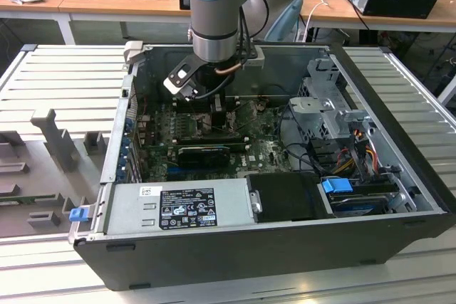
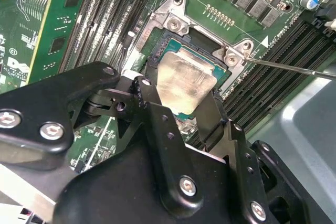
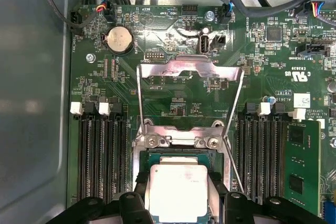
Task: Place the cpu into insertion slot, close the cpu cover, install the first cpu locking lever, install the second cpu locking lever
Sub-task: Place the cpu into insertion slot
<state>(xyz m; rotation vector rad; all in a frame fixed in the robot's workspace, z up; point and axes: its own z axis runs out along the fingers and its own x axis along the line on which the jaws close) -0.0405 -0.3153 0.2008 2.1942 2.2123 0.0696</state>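
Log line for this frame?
end effector: shut on cpu | cpu: at slot | cover: open, not yet closed

The cpu [image 3: 178, 192] has a pale silver-beige metal face, smooth, with a dull, slightly smeared sheen. The gripper [image 2: 181, 95] clasping it is matt black with bright metal screw heads. The cpu cover [image 3: 173, 69] is thin bare metal, silvery and reflective. The insertion slot [image 3: 181, 136] has a polished metal rim around black plastic. The circuit board [image 3: 157, 40] is green with a glossy lacquered look, and a coin battery [image 3: 118, 39] on it is shiny metal. In the exterior view, the computer case [image 1: 249, 261] is dark grey matt painted metal. The arm [image 1: 217, 19] is smooth grey metal with a light blue plastic cap. The worktop [image 1: 64, 83] is ribbed pale metal with a satin finish.
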